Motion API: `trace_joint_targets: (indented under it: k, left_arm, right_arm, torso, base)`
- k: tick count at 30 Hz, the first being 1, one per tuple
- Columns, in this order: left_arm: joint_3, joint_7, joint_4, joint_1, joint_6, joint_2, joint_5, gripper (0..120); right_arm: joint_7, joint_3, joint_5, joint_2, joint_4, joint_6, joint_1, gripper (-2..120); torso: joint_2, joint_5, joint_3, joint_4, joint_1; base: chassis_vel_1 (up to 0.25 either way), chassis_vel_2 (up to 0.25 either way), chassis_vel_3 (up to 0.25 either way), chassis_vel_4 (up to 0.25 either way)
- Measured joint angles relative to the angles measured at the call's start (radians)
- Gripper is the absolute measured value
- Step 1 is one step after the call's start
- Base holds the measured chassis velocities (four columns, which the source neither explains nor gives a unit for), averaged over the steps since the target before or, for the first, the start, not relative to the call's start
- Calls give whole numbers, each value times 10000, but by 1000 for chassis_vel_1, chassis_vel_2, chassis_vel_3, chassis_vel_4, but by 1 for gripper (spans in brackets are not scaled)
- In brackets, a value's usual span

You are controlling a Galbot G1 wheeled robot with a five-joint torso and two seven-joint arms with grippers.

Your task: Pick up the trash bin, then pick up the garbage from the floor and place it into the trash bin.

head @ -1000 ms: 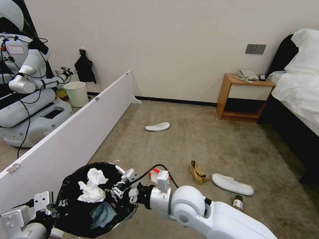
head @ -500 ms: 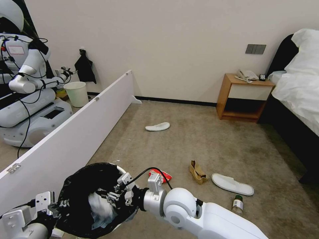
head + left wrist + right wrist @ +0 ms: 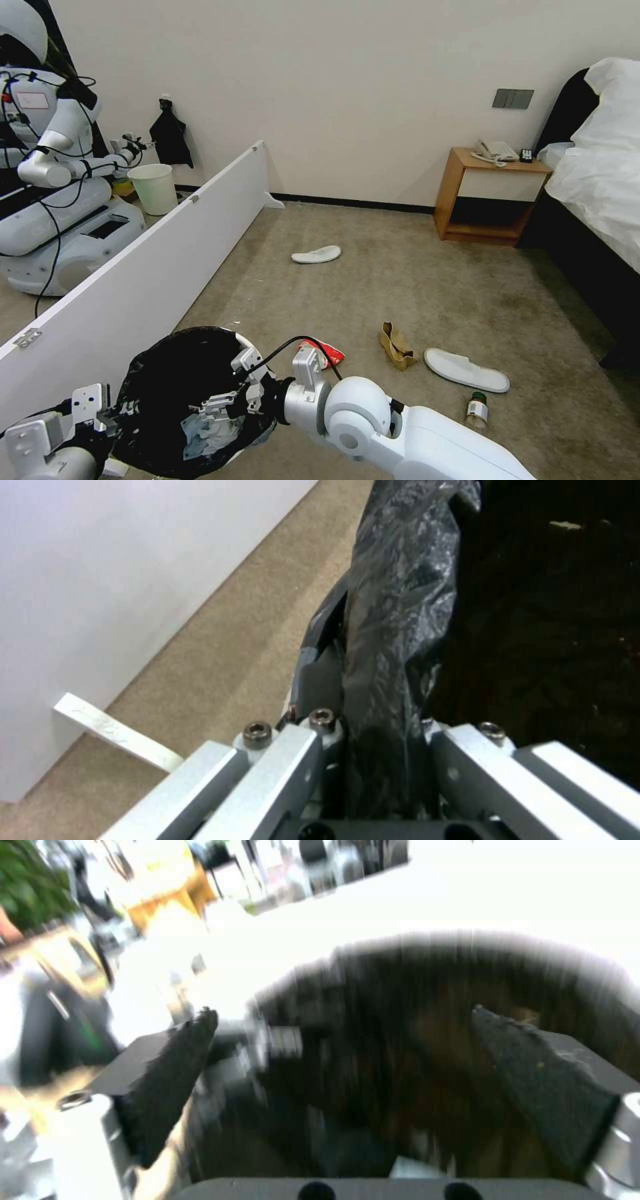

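The trash bin (image 3: 167,373), white with a black bag over its rim, hangs at the lower left of the head view. My left gripper (image 3: 110,417) is shut on its near rim; the left wrist view shows the fingers (image 3: 280,760) pinching the bag (image 3: 400,605). My right gripper (image 3: 215,407) is over the bin's mouth, open and holding nothing, its pads (image 3: 177,1065) wide apart. Pale crumpled tissue (image 3: 207,427) lies inside the bin. On the carpet lie a red-white wrapper (image 3: 327,350), a brown paper bag (image 3: 397,345), a bottle (image 3: 476,408) and two white slippers (image 3: 467,370) (image 3: 317,254).
A long white partition board (image 3: 167,253) runs along the left, close to the bin. Behind it stand another robot (image 3: 60,200) and a plain white bucket (image 3: 153,188). A wooden nightstand (image 3: 490,193) and a bed (image 3: 600,187) are at the right.
My right gripper held a white tissue above the bin, then lowered and opened. The tissue has dropped into the bag. The left gripper and bin have stayed put.
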Motion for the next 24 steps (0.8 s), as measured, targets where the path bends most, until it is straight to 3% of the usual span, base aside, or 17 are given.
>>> trace_joint_targets:
  k: [5,11,13,17,18,19,20,22,24]
  left_arm:
    - [47,39,73,-61,0,95,36,3]
    - [99,119,135,-207,-43,255,44,3]
    - [137,156,209,-307,-110,294,51,3]
    - [151,233,275,-332,-208,294,90,3]
    - [154,284,314,-327,-262,293,118,3]
    - [152,318,347,-302,-303,292,141,3]
    - [152,318,347,-302,-303,292,141,3]
    - [136,419,448,-257,-418,271,180,3]
    - [169,429,481,-288,-439,264,189,3]
  right_arm:
    - [-59,720,-72,-149,188,487,18,100]
    - [286,2555,-134,-857,459,888,-419,100]
    - [525,3854,-362,-1319,714,971,-1066,100]
    - [673,4913,-580,-1731,974,978,-1821,100]
    - [757,5742,-813,-1998,1197,970,-2472,100]
    - [831,6468,-1056,-2220,1392,962,-3074,100]
    - [831,6468,-1056,-2220,1392,962,-3074,100]
    - [1111,9292,-2041,-2645,2130,813,-5599,100]
    - [1175,10002,-2369,-2585,2314,738,-6388,100]
  torso:
    - [0,1,0,1,0]
    - [0,2,0,-2,0]
    - [0,3,0,-1,0]
    - [0,3,0,-6,0]
    - [0,7,0,2,0]
    - [0,6,-1,-6,0]
    - [0,6,-1,-6,0]
    - [0,4,-1,-6,0]
    - [1,3,-1,-4,0]
  base:
    - [0,0,0,0]
    - [0,0,0,0]
    - [0,0,0,0]
    - [0,0,0,0]
    - [0,0,0,0]
    - [0,0,0,0]
    - [0,0,0,0]
    - [0,0,0,0]
    - [0,0,0,0]
